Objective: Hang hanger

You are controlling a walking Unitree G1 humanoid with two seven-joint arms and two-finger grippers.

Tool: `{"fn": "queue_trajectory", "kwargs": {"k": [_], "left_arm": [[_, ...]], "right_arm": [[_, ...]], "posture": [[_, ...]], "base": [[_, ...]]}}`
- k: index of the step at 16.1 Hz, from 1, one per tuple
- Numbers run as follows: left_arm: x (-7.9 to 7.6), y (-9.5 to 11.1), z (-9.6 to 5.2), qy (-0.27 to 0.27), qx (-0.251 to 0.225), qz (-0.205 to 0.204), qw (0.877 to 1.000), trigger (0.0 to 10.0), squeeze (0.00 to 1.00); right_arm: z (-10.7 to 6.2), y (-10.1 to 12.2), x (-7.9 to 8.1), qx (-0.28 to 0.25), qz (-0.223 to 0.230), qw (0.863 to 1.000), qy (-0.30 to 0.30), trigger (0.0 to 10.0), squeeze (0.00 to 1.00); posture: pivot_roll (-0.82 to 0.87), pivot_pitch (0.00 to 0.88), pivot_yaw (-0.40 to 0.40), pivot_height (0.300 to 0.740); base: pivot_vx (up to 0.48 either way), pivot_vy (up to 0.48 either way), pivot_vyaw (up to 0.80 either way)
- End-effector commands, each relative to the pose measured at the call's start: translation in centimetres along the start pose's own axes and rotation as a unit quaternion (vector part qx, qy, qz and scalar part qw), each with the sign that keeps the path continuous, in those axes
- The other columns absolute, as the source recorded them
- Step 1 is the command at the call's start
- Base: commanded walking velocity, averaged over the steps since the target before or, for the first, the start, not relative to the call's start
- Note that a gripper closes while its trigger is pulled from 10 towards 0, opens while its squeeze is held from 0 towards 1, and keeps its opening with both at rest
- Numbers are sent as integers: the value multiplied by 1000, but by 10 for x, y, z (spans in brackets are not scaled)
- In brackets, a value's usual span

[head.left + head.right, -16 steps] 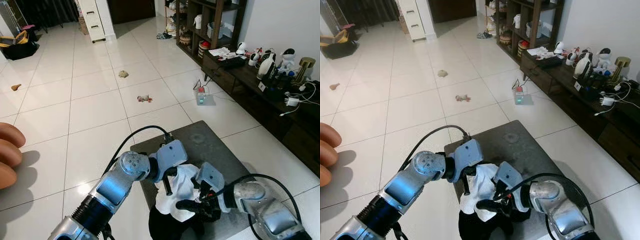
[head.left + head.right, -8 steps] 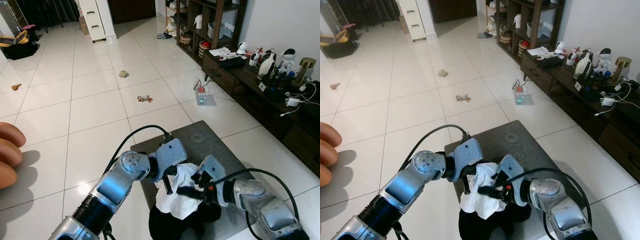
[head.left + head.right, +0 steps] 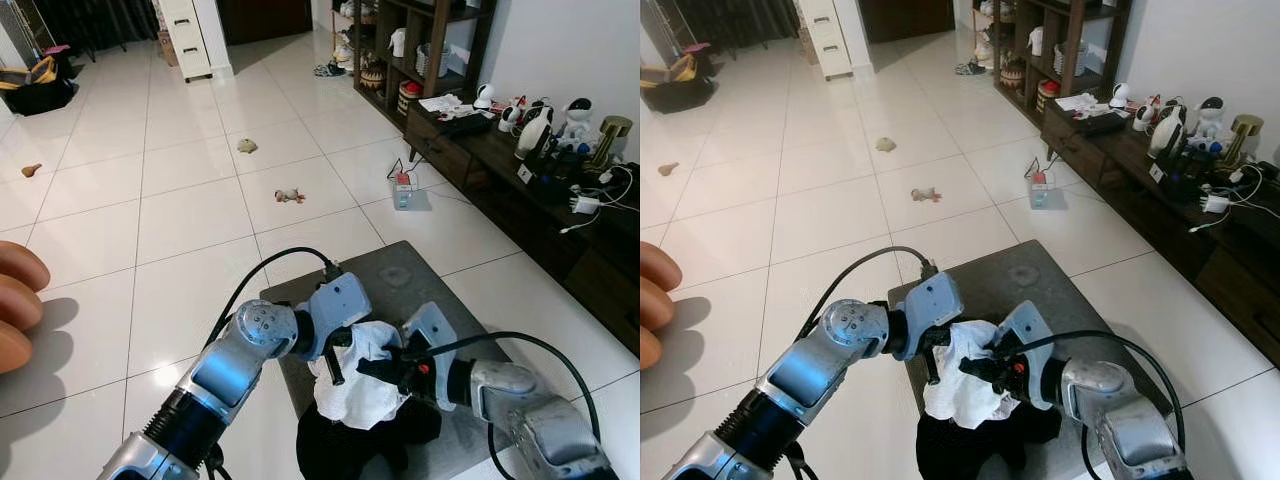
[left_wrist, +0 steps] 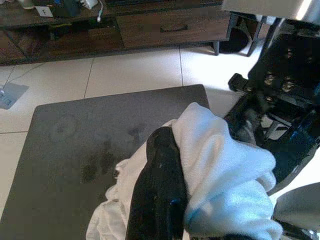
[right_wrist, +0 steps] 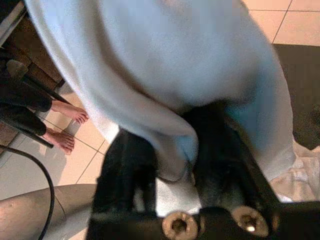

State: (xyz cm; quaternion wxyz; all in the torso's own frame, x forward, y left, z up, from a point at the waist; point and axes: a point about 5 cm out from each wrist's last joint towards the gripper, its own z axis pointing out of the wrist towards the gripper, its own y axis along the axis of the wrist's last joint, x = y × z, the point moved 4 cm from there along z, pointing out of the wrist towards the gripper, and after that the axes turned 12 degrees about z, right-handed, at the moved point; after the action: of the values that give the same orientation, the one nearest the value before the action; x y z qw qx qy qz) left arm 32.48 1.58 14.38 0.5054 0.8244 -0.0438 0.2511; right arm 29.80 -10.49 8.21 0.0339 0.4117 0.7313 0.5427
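White cloth [image 3: 362, 385], bunched over a dark garment [image 3: 340, 448], hangs between my two grippers above the grey mat [image 3: 400, 285]. My left gripper [image 3: 338, 362] pinches its upper fold, one finger buried in fabric. My right gripper [image 5: 172, 165] clamps a fold too. I cannot make out any hanger under the cloth.

white cloth [image 3: 362, 385]: 1 | dark mat [image 3: 400, 290]: 1 | small floor objects (scattered on tiles): 3 | power strip [image 3: 404, 190]: 1
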Motion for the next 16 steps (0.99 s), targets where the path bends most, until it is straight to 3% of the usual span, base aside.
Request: {"fn": "queue_trajectory", "kwargs": {"k": [1,5,6,7,9,10,11,13,14,15,16], "left_arm": [[3,-5,-4,13,9,-8,1000,0,0],[4,-6,-6,20,9,-14,1000,0,0],[4,-6,-6,21,7,-16,1000,1333,0],[3,-5,-6,24,4,-20,1000,10000,0],[2,-6,-9,20,-2,-26,999,10000,0],[0,-7,-19,7,-16,-35,999,10000,1000],[-1,-7,-22,3,-19,-36,999,10000,1000],[1,-20,-44,15,-3,-43,999,10000,1000],[1,-20,-44,15,-3,-43,999,10000,1000],[0,-27,-64,21,6,-56,998,10000,1000],[-2,-30,-73,22,12,-59,998,10000,1000]], "right_arm": [[-2,1,5,-1,-4,1000,6,0,0],[-4,-1,6,4,-3,1000,6,0,0],[-4,-1,6,5,-3,1000,6,0,0],[-3,-2,7,5,-1,1000,5,0,0],[-3,-1,8,3,0,1000,4,0,0],[-3,4,9,-6,2,1000,2,0,0],[-4,5,9,-9,2,1000,1,0,0],[-6,12,5,-21,8,1000,-15,0,0],[-6,12,5,-21,8,1000,-15,0,0],[-7,15,3,-26,11,999,-22,0,0],[-6,17,3,-29,14,999,-24,0,0]], "posture": [[-43,87,23,740],[-42,83,16,740],[-40,81,13,740],[-40,80,12,740],[-40,79,12,740],[-39,78,10,740],[-39,78,10,740],[-33,87,7,740],[-33,87,7,740],[-27,94,4,740],[-24,97,3,740]], "base": [[0,0,0],[0,0,0],[0,0,0],[0,0,0],[0,0,0],[0,0,0],[0,0,0],[0,0,0],[0,0,0],[0,0,0],[0,0,0]]}}
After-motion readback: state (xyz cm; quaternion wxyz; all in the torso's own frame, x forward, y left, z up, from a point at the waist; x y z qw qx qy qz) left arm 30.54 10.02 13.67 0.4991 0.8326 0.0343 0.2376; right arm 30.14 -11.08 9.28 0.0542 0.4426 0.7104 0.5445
